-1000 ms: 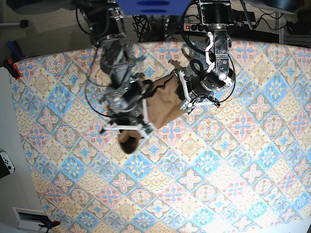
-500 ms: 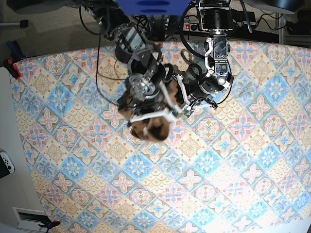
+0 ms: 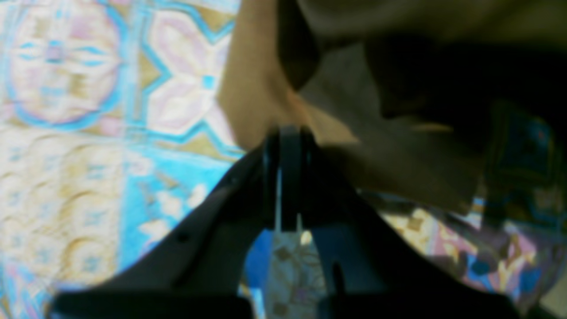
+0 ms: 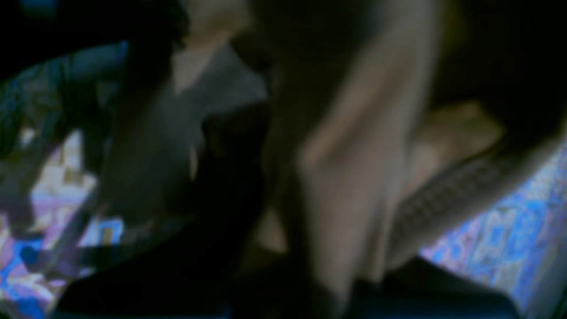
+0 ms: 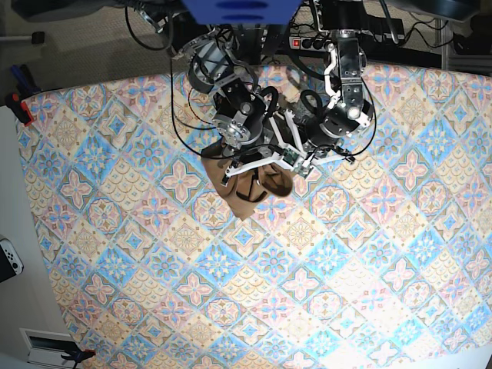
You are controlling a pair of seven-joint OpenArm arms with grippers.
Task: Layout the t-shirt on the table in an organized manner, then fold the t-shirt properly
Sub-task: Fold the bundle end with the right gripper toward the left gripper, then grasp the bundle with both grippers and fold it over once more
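From the base view I see the shirt (image 5: 257, 183) bunched in a brown heap on the bench (image 5: 369, 292), near its far edge, with both arms crowded over it. My left hand (image 3: 283, 177) has its jaws pressed together at the cloth's edge, though I cannot tell whether any fabric is caught. My right hand (image 5: 257, 157) has brown cloth gathered up between its fingers. My worry is that pulling now, with the arms this close, would tangle them or drag the heap without spreading it. The sleeves and collar are hidden.
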